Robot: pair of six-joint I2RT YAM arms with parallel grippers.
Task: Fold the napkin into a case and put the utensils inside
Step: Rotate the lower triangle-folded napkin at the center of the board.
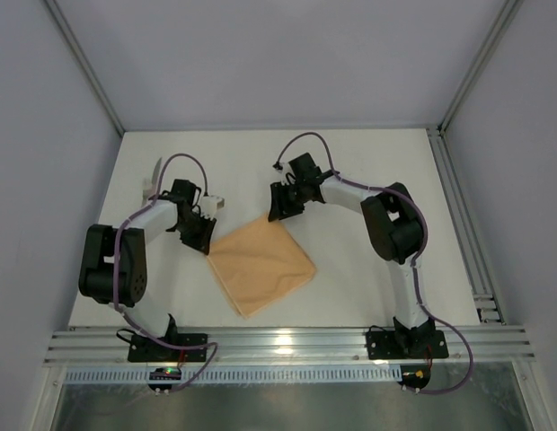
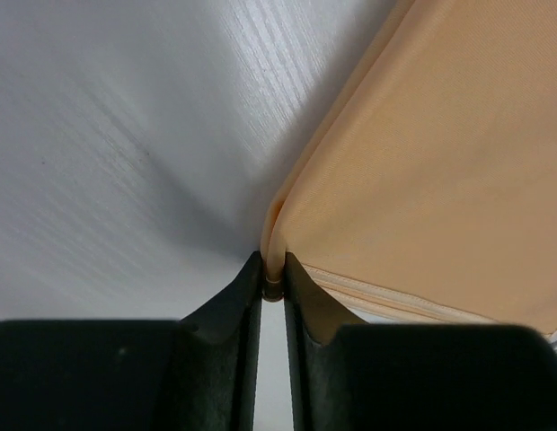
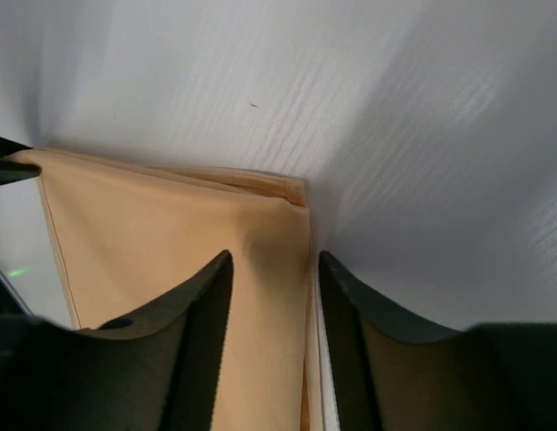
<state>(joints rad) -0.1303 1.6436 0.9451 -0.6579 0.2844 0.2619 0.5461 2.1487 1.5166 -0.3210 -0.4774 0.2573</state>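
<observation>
The peach-orange napkin [image 1: 260, 262] lies folded into a smaller square, set like a diamond, in the middle of the table. My left gripper [image 1: 207, 246] is shut on the napkin's left corner; in the left wrist view the cloth edge [image 2: 440, 180] is pinched between the closed fingertips [image 2: 273, 274]. My right gripper [image 1: 277, 214] is open at the napkin's far corner. In the right wrist view the gripper [image 3: 272, 260] straddles the layered edge of the cloth [image 3: 171, 233], one finger over the cloth and one over the bare table. No case shows.
A slim pale object [image 1: 152, 182], possibly the utensils, lies behind the left arm near the left wall. A small white piece [image 1: 214, 203] shows by the left wrist. The white table [image 1: 368, 162] has walls left and back and a rail [image 1: 458, 215] on the right.
</observation>
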